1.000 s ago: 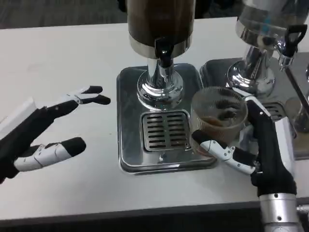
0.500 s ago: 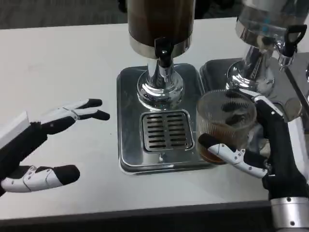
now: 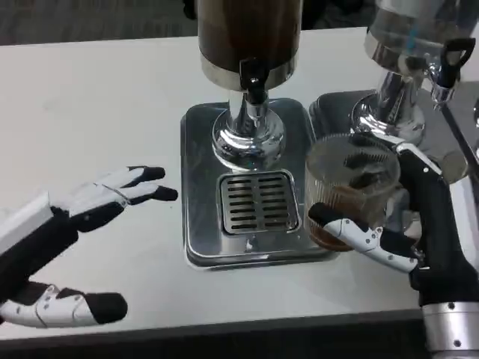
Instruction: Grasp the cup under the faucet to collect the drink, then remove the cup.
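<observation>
A ribbed clear cup (image 3: 350,190) with brown drink in its bottom is gripped by my right hand (image 3: 404,224), thumb in front and fingers behind. It is held over the right edge of the steel drip tray (image 3: 200,179), to the right of the grate (image 3: 257,202). The black faucet (image 3: 254,84) of the dark drink dispenser (image 3: 248,37) hangs over the grate, with nothing under it. My left hand (image 3: 71,239) hovers open over the table at the left, fingers spread toward the tray.
A second dispenser (image 3: 408,52) with its own black tap (image 3: 449,63) and steel tray (image 3: 337,108) stands at the back right, close behind the cup. White table (image 3: 97,97) stretches to the left and front.
The cup in my right hand has moved slightly right, still over the tray's edge. My left hand has drifted toward the front left.
</observation>
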Available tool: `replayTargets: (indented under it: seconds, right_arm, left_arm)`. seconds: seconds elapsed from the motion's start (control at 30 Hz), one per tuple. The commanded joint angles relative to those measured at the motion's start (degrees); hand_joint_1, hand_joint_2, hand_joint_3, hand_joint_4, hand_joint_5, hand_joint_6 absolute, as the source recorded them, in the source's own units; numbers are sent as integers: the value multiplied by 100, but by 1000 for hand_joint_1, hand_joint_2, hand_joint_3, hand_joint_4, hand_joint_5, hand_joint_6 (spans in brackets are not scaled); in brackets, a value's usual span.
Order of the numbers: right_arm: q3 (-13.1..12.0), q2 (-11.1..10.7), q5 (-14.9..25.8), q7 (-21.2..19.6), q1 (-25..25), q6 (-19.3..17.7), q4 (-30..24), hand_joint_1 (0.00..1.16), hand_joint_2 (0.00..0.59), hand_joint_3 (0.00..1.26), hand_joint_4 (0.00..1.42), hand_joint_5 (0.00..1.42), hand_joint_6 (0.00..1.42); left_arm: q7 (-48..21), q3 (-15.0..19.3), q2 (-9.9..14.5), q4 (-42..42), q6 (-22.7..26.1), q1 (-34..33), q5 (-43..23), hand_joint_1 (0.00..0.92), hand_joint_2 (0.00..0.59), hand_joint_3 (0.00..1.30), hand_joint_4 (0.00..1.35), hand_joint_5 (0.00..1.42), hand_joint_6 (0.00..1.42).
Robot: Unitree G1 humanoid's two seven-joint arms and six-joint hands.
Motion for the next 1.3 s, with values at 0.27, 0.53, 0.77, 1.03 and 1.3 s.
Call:
replayTargets:
  seconds: [0.27,0.53,0.77,1.03,1.3]
  right_arm:
    - [-177,55,292,308,279,14,-875,933,140,701,899,1104,1424]
    - [-195,75,403,583,512,47,-1235,939,136,716,900,1117,1424]
    - [-156,137,498,797,697,69,-1594,935,129,719,900,1117,1424]
    - [-161,218,556,943,769,120,-1782,930,126,724,911,1117,1424]
    - [-161,266,560,981,811,137,-1841,931,126,725,918,1117,1424]
  left_arm:
    - [251,234,251,-282,-582,278,490,0,69,15,0,0,0]
    - [300,216,402,-402,-817,420,374,0,68,1,0,0,0]
    - [301,181,540,-558,-899,516,185,0,61,1,0,0,0]
    - [249,76,759,-543,-1077,488,7,0,55,20,0,0,0]
    - [230,-40,903,-535,-1166,478,-209,0,53,58,0,0,0]
